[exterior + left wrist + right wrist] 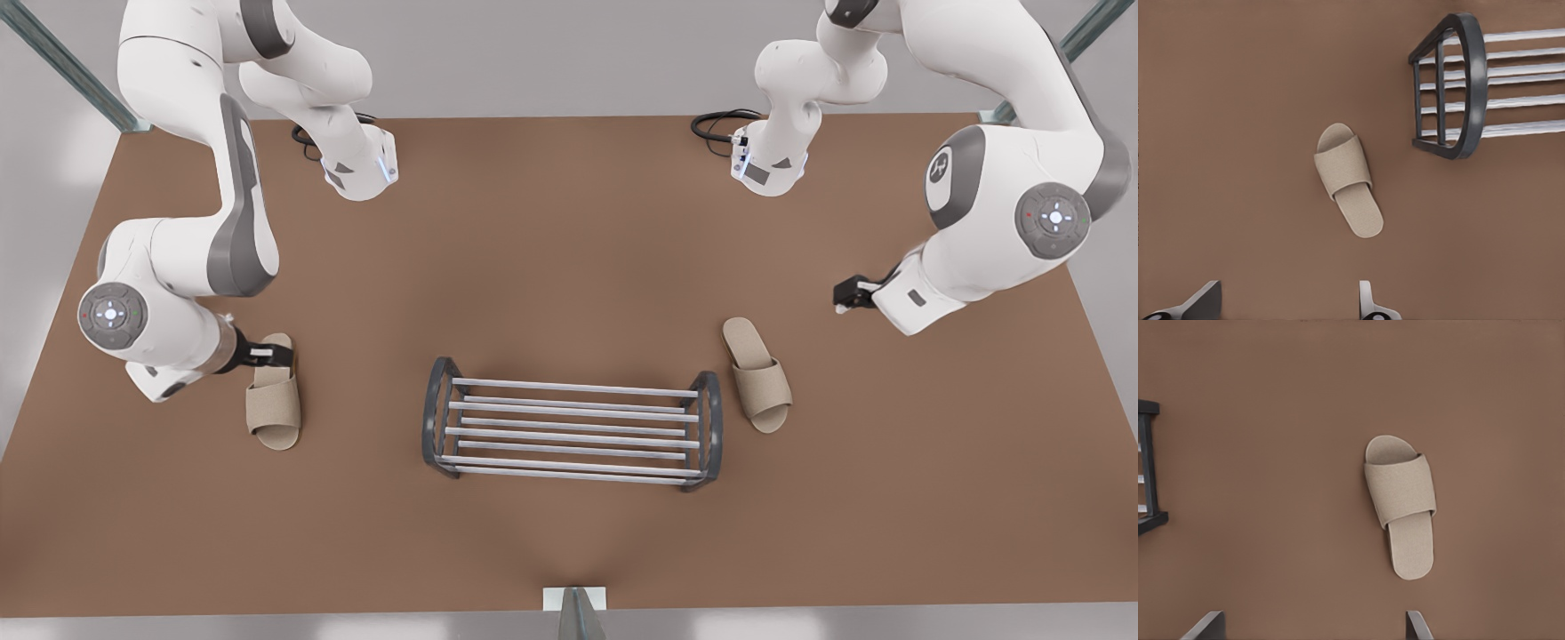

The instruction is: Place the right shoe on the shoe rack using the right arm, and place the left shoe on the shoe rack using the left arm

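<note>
The shoe rack [569,388] stands near the middle of the brown table, its pale bars empty. One beige slipper [274,396] lies on the table off the rack's end on the front view's left. My right gripper [267,356] hovers over its heel, open, fingers spread wide in the right wrist view [1313,627], where the slipper [1401,503] lies apart from the rack [1151,520]. The other beige slipper [757,373] lies tilted beside the rack's opposite end. My left gripper [849,295] hangs open beyond its heel; the left wrist view shows that gripper [1285,307], slipper [1346,177] and rack [1471,80].
Both arm bases with black cables [725,124] sit at the table's far edge. A metal bracket [574,600] is fixed to the near edge, and frame posts stand at the far corners. Bare table [569,267] stretches between the rack and the bases.
</note>
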